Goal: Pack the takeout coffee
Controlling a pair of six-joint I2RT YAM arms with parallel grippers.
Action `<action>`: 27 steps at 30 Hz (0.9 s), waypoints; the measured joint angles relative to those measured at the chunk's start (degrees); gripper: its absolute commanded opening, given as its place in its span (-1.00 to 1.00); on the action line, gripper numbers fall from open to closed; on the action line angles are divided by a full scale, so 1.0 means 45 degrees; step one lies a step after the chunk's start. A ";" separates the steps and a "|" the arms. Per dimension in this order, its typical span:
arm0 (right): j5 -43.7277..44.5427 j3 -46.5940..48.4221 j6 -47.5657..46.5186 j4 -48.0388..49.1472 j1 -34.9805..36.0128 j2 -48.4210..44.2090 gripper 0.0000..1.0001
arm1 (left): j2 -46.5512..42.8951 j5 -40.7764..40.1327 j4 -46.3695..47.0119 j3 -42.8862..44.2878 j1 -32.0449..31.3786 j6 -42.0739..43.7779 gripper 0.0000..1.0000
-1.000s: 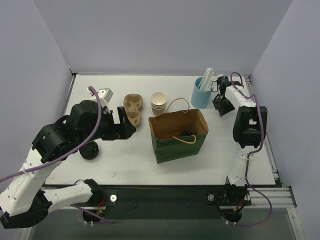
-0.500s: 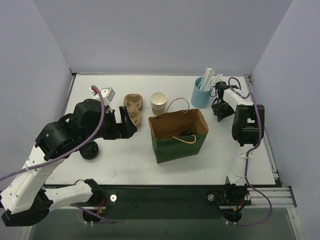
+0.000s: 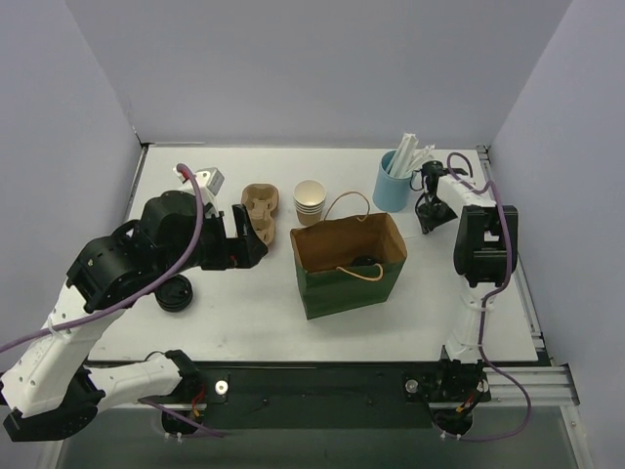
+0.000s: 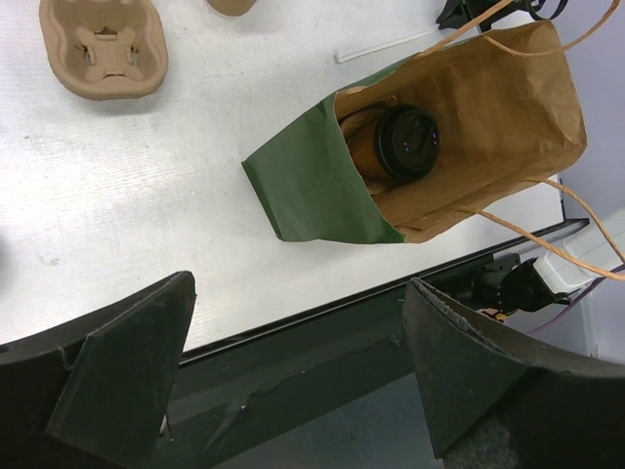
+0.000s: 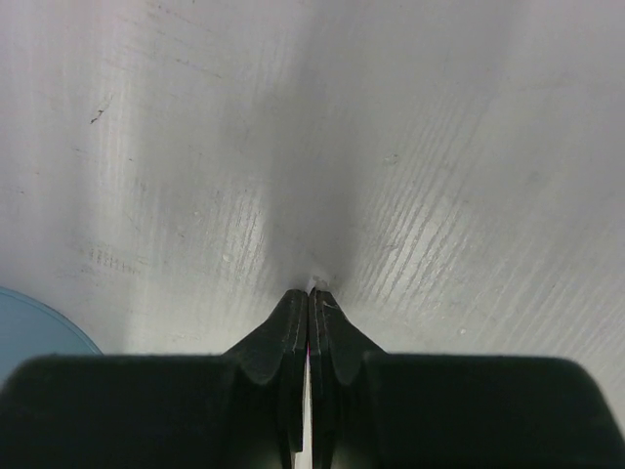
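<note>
Inside the open paper bag (image 4: 312, 191), down near its floor, sits the takeout coffee (image 4: 395, 145): a brown paper cup with its black lid on, tucked toward one end of the bag and close against the wall. Whether it stands straight or leans cannot be told from the left wrist view. From the top camera only the dark lid (image 3: 366, 261) shows past the bag's rim. The bag (image 3: 347, 283) is green outside and brown inside, and it stands upright near the middle of the white surface (image 3: 244, 322) with its thin cord handles loose over the mouth. The left end effector (image 4: 293, 357) hangs above and to the left of the bag with its fingers (image 4: 127, 362) spread wide and nothing between them. In the top view it (image 3: 249, 239) lies beside a brown pulp cup carrier (image 3: 261, 210). A stack of tan cups (image 3: 310, 202) stands just behind the bag, beside the carrier. A pile of black lids (image 3: 176, 293) lies near the left arm. Farther right, a blue holder (image 3: 393, 186) with white sticks in it stands at the back. The right end effector (image 3: 428, 220) points down just beside this holder, well apart from the bag. Its fingertips (image 5: 293, 318) are pressed tight together close over the surface, at a thin white stick.
</note>
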 measured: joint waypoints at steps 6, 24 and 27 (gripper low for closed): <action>0.0189 -0.0500 -0.0515 0.0160 -0.0044 -0.0476 -1.00 | 0.0005 -0.0053 0.0078 0.0015 0.0000 0.0214 0.94; 0.3211 0.0180 -0.5100 -0.0665 -0.1030 -0.9544 -1.00 | -0.1773 -0.0189 0.1496 -0.0928 0.0015 0.0738 0.94; 0.3021 0.0262 -0.5931 -0.0345 -0.0797 -1.0885 -1.00 | -0.1865 -0.0180 0.1695 -0.0937 0.0015 0.0884 0.95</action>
